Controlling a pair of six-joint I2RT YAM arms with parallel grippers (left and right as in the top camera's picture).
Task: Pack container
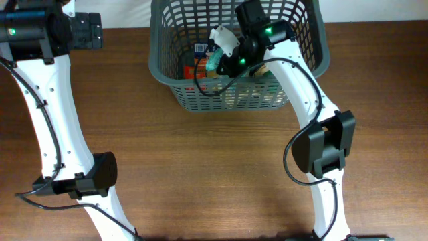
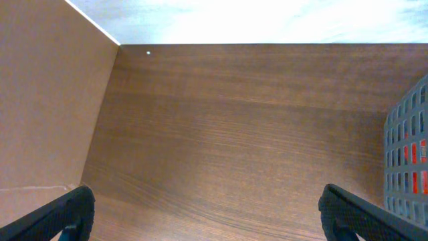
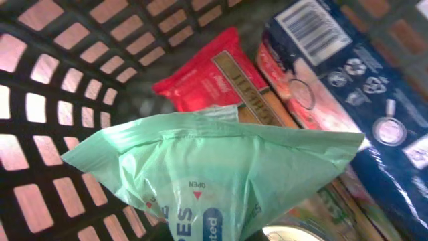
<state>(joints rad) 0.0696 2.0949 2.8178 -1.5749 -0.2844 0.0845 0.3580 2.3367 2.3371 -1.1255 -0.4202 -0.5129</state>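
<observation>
The dark grey lattice basket [image 1: 155, 63] stands at the back middle of the table. It also shows at the right edge of the left wrist view [image 2: 409, 161], and its wall fills the left of the right wrist view [image 3: 47, 100]. My right gripper [image 1: 226, 60] reaches down into the basket, shut on a pale green wipes pack [image 3: 221, 167], held above the items inside. Its jaws [image 3: 221, 235] are mostly hidden by the pack. My left gripper [image 1: 90, 30] is open and empty at the table's back left, over bare wood [image 2: 204, 211].
In the basket lie a red packet [image 3: 200, 84], a dark blue package with a barcode [image 3: 348, 87] and a can top [image 3: 301, 234]. The wooden table's back edge [image 2: 267, 43] meets a white wall.
</observation>
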